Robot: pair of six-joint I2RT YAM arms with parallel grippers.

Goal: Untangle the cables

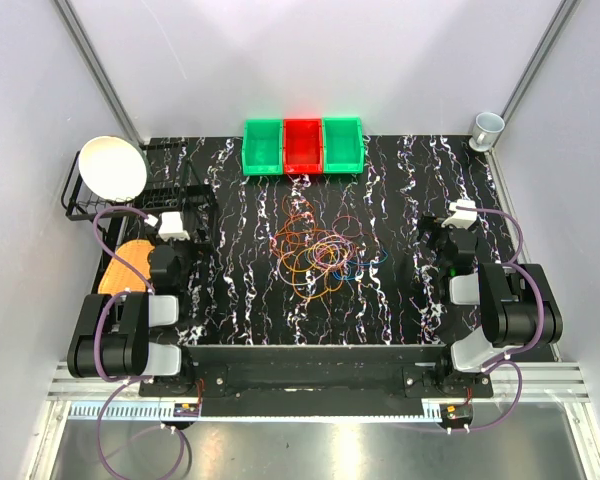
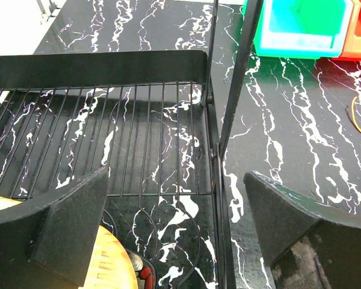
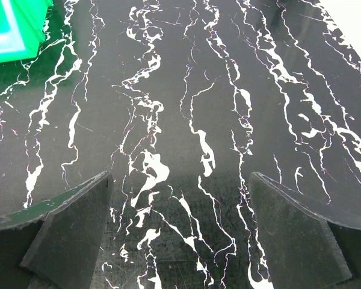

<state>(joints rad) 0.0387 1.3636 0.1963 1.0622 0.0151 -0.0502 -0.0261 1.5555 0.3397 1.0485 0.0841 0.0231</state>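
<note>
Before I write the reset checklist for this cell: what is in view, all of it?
cables: one tangle of many thin loops; mostly orange, some red, yellow-green, blue; table centre
green bins: two; far edge, either side of the red one
red bin: one; between them
bowl: one, white; propped at the rack's far-left end
wire rack: one, black; left side
orange flat item: one; near left, kind unclear
cup: one, pale; far right corner
table: black, white veins
left claw: open, over the rack's edge
right claw: open, over bare table
</note>
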